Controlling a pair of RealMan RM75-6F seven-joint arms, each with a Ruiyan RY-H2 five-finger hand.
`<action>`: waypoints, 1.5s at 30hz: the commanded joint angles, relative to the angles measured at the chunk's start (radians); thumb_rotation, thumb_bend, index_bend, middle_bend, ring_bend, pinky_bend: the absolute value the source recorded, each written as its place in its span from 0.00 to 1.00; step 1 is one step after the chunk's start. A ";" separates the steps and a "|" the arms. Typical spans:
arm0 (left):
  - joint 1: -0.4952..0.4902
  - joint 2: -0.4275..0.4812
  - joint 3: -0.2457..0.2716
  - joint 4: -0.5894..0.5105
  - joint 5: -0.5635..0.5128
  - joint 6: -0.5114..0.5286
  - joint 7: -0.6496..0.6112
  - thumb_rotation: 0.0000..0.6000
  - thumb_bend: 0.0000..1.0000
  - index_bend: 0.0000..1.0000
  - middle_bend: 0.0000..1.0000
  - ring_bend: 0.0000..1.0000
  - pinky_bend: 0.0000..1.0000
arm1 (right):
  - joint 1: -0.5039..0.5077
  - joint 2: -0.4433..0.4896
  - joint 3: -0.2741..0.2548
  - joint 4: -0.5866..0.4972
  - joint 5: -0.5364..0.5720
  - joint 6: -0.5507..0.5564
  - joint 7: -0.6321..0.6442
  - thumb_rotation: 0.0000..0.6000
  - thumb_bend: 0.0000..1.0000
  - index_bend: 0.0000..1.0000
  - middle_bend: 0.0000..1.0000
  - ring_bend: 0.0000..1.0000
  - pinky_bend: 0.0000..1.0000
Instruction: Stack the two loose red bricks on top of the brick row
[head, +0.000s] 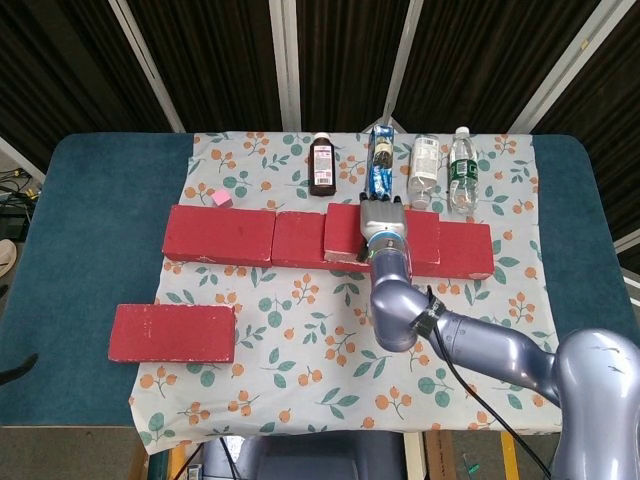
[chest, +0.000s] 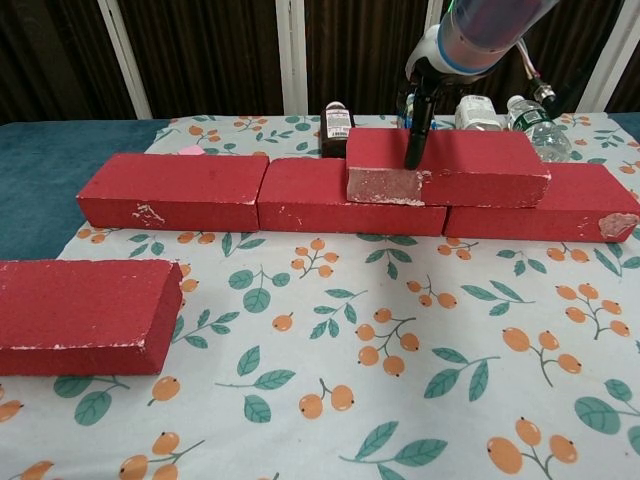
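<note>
A blue surface (head: 90, 230) carried a floral cloth (head: 330, 340). Across mid-frame ran the brick row (head: 220, 236). One loose brick (chest: 470, 160) already lay on top, right of centre. The other brick (head: 172, 333) sat lower left, not yet stacked. The right robot hand (head: 382, 222) hovered over the stacked brick; whether it grasped was unclear. The left robot hand was partly in sight at the left edge.
</note>
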 joint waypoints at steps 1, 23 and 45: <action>-0.001 0.003 -0.001 0.001 -0.004 -0.006 -0.007 1.00 0.00 0.13 0.05 0.00 0.13 | -0.010 0.035 0.003 -0.053 -0.019 0.015 0.018 1.00 0.15 0.00 0.00 0.00 0.00; 0.015 0.030 0.034 0.006 0.109 0.023 -0.126 1.00 0.00 0.03 0.04 0.00 0.13 | -0.804 0.386 -0.507 -0.850 -1.472 0.379 0.783 1.00 0.15 0.00 0.00 0.00 0.00; 0.043 -0.016 0.008 -0.031 0.086 0.093 -0.070 1.00 0.00 0.01 0.02 0.00 0.13 | -1.132 0.198 -0.677 -0.330 -1.877 0.622 0.984 1.00 0.15 0.00 0.00 0.00 0.00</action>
